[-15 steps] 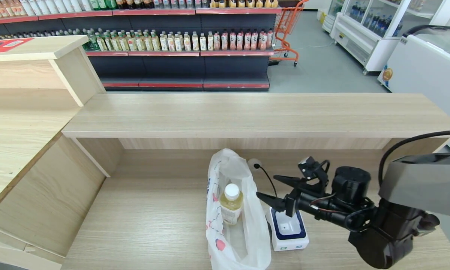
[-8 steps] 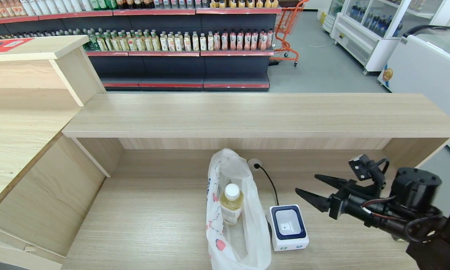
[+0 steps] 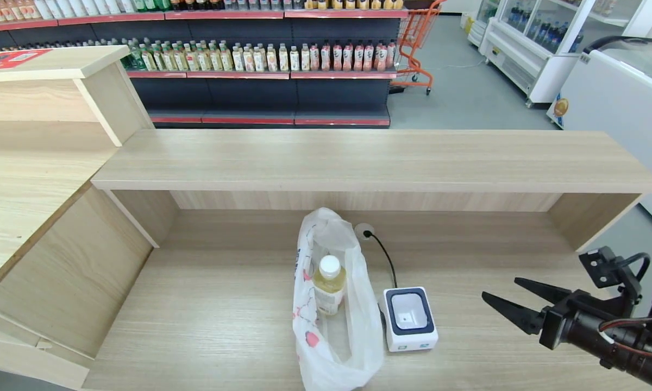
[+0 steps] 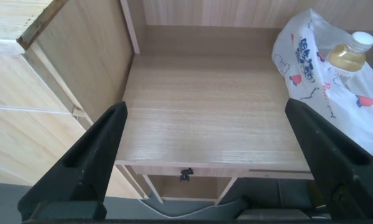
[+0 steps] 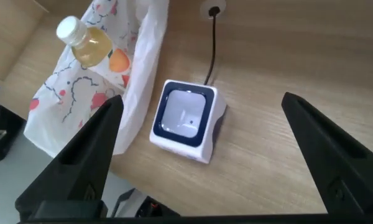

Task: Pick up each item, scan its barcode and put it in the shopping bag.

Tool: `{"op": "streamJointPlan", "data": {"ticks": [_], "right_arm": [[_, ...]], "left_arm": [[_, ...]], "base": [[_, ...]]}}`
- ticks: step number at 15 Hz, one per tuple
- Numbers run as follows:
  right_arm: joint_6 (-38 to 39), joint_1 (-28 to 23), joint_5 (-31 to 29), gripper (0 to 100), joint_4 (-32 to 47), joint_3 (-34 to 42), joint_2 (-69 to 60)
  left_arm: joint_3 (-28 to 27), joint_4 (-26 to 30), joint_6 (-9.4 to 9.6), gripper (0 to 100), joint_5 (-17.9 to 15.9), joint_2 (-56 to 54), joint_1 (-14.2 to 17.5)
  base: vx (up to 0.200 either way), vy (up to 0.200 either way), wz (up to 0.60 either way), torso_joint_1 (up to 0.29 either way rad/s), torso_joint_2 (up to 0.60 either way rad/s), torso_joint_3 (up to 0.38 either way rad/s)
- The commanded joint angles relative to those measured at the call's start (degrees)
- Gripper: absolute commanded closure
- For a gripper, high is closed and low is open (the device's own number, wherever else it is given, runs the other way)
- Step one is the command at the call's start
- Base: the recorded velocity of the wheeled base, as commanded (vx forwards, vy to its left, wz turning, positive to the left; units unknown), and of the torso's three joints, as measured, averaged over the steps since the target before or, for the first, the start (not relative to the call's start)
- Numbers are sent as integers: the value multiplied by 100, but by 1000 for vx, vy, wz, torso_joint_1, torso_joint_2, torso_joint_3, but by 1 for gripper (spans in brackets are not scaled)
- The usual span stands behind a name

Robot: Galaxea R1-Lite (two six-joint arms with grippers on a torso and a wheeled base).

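I see the right gripper (image 3: 500, 288) spread wide and empty, over the counter (image 3: 223, 326), well right of the scanner (image 3: 410, 317). Left gripper (image 4: 206, 106) is also wide, holding nothing. Bottle (image 3: 328, 279) stands upright in the shopping bag (image 3: 367, 331), just left of the scanner.

The bottle (image 3: 328, 279) is half veiled by the shopping bag (image 3: 309, 347) around it. The shopping bag's base is cut off by the head view's edge.
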Motion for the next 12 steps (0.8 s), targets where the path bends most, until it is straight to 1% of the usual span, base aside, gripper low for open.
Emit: {"op": "streamJointPlan", "data": {"ticks": [1, 3, 6, 8, 11, 12], "right_arm": [[22, -126, -13, 0, -6, 21, -125], [22, -284, -13, 0, -6, 21, -72], [-4, -416, -22, 0, -6, 21, -55], [-57, -592, -39, 0, -6, 21, 25], [-356, -829, -250, 0, -6, 21, 209], [-637, -1058, -320, 0, -6, 21, 341]], "left_arm": [[0, -4, 11, 0, 0, 0, -4], [0, -4, 11, 0, 0, 0, 5], [0, -4, 28, 0, 0, 0, 5], [0, -4, 28, 0, -9, 0, -4], [0, 5, 28, 0, -9, 9, 5], [0, -4, 28, 0, 0, 0, -4]], "base": [[-200, -200, 0, -12, 7, 2], [-200, -200, 0, -7, 0, 7], [0, 0, 0, 0, 0, 0], [0, -200, 0, 7, 3, 2], [0, -200, 0, 6, -1, 2], [0, -200, 0, 36, 17, -2]]}}
